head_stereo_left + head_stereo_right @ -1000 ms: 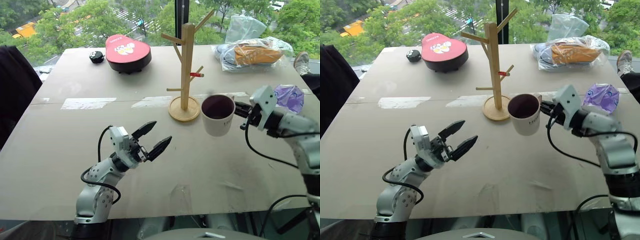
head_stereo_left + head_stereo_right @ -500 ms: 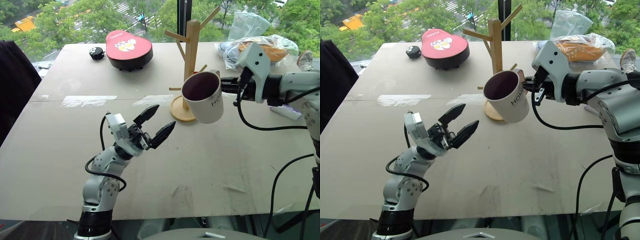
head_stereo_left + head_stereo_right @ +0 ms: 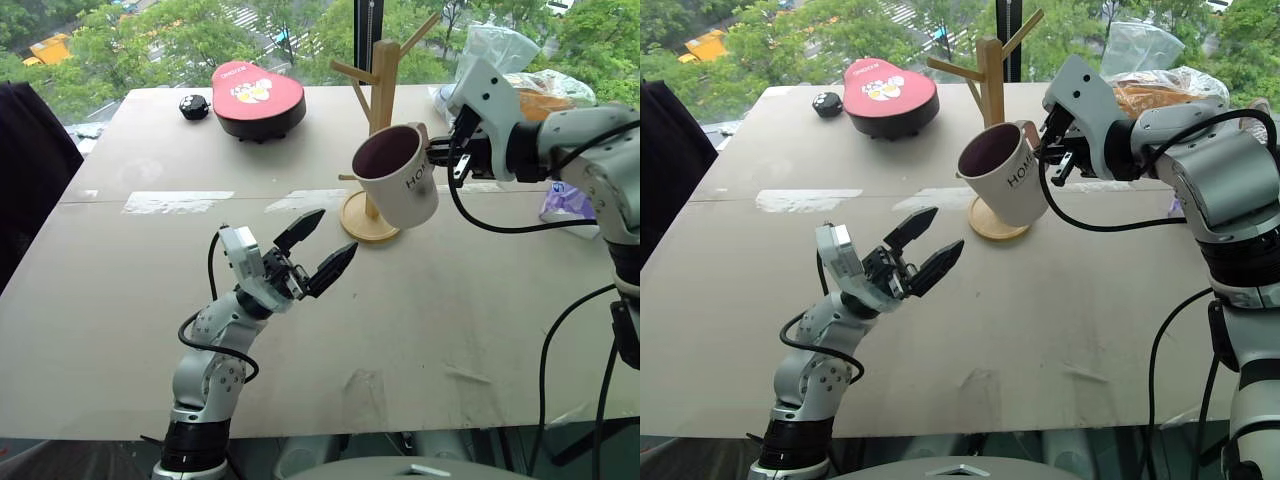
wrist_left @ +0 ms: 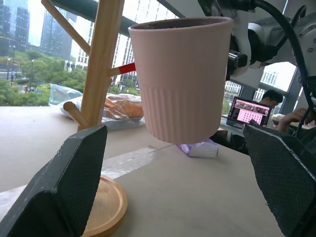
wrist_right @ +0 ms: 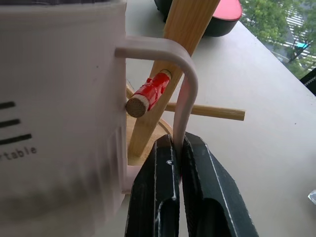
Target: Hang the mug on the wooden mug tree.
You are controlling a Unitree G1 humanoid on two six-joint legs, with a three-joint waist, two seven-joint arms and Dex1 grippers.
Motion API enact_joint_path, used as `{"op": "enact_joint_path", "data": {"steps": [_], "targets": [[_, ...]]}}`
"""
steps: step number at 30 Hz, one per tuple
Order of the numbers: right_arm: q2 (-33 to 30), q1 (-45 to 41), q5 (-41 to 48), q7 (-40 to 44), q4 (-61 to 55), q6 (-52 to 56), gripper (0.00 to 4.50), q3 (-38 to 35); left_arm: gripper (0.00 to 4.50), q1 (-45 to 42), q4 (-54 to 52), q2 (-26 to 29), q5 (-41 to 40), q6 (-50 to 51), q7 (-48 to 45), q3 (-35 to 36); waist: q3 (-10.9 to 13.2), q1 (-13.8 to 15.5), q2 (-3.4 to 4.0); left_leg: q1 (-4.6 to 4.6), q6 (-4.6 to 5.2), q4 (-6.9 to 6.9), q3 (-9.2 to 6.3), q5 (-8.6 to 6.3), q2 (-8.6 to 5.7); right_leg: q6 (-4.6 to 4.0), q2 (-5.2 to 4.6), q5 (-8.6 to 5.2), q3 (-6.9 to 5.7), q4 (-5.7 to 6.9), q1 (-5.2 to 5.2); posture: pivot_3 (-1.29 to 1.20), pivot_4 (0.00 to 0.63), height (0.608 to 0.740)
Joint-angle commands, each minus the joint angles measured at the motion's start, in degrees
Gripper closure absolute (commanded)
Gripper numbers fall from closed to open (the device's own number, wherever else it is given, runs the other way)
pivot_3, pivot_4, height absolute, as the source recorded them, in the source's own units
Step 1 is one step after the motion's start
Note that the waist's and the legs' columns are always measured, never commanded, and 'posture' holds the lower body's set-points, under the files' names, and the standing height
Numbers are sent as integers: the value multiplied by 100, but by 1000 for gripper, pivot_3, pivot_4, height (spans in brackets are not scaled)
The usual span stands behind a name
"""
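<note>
Because the right gripper [image 5: 177, 163] pinches only the thin handle, the mug [image 3: 395, 187] hangs in the air at the wooden mug tree's [image 3: 380, 95] six o'clock, loop seemingly lined up on the red-tipped peg [image 5: 148, 94], while the left gripper [image 3: 318, 245] idles agape.

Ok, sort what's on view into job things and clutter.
Job:
- mug, handle pinched in the right pincer
- wooden mug tree

Lying about:
- red-lidded black case
- small black object
- plastic bags
- purple packet
</note>
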Motion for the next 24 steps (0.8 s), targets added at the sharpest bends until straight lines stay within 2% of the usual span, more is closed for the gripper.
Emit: {"op": "enact_joint_path", "data": {"steps": [1,8,9,12,17,23,24], "targets": [[47,-166,-133,19,34,-221,3592,-94,0,26,-124,9,0,-161,-11,64,0,-2,0,0,0,0,0,0,0,0,0,0,0,0,0,0,150,740],[92,-192,-218,-9,172,-221,235,-227,0,76,-120,-1,20,-217,33,53,0,-2,0,2,0,2,1,0,0,0,1,0,1,6,-1,0,150,740],[84,-182,-203,-13,174,-185,85,-261,0,80,-119,2,27,-222,35,48,0,-2,0,2,0,2,1,0,0,0,1,0,1,7,-1,0,150,740],[-10,37,31,18,123,91,85,-593,0,141,-141,53,70,-228,38,65,0,-1,0,2,0,3,2,0,0,0,1,0,2,9,-1,0,150,740],[-13,1357,665,125,-411,-35,85,-1635,0,428,-231,190,120,-253,-5,133,-9,27,-14,1,0,0,-6,0,0,-1,1,0,-4,-1,4,0,150,740],[383,4034,1126,239,-1189,-933,85,-2457,0,869,-99,363,430,-281,48,94,-9,23,-13,6,0,0,-1,0,-2,0,0,0,1,10,2,0,150,740],[638,4444,1168,118,-1214,-1122,85,-2517,0,952,21,466,662,-130,187,26,-9,18,-12,10,0,-1,3,0,-1,0,1,0,7,14,2,0,150,740]]}}
